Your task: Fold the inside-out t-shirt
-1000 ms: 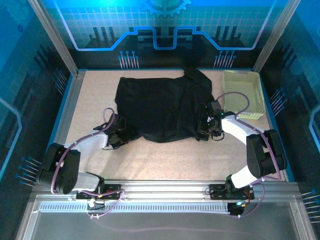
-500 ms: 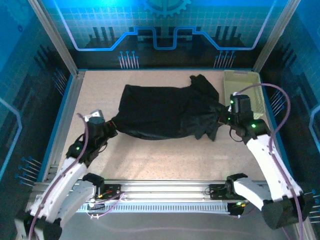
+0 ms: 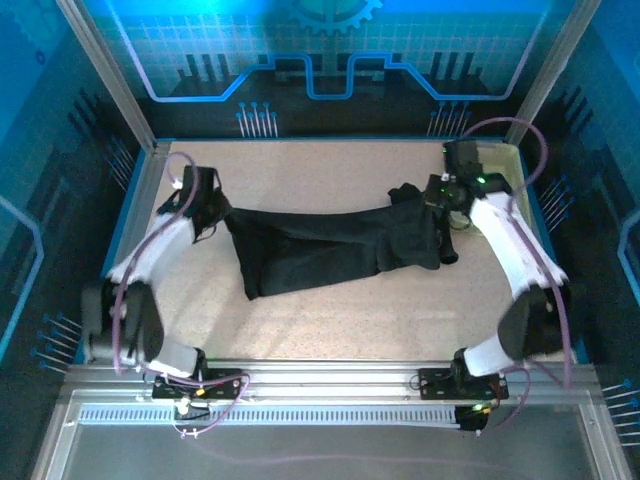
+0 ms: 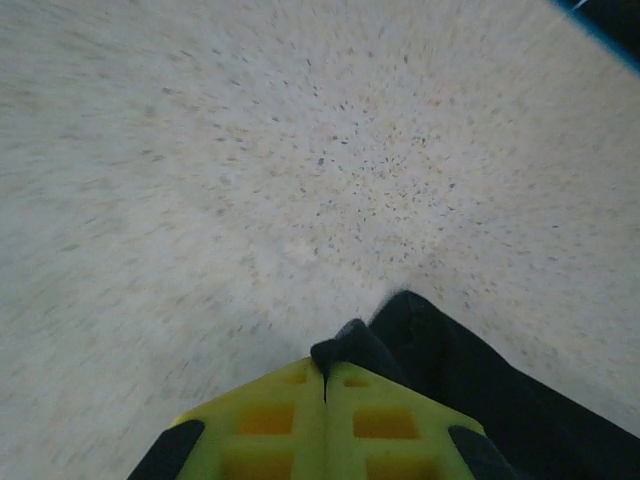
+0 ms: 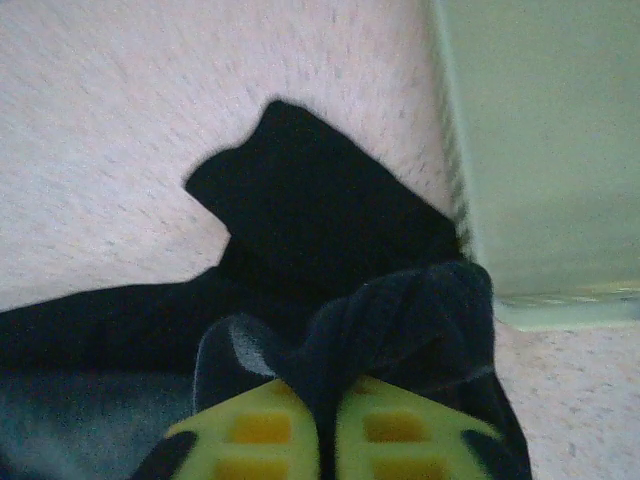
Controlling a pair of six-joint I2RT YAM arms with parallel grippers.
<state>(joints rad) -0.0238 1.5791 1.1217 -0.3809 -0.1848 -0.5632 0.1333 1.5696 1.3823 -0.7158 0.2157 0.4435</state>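
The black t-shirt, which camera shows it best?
The top camera: the whole t-shirt shows there, stretched out sideways. The left wrist camera sees a corner pinched in the left gripper. The right wrist camera sees a bunch in the right gripper, beside the basket.

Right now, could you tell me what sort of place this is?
Probably a robot test cell: a speckled table walled by blue circuit-pattern panels on aluminium posts, with a black t-shirt held between the left gripper and right gripper.
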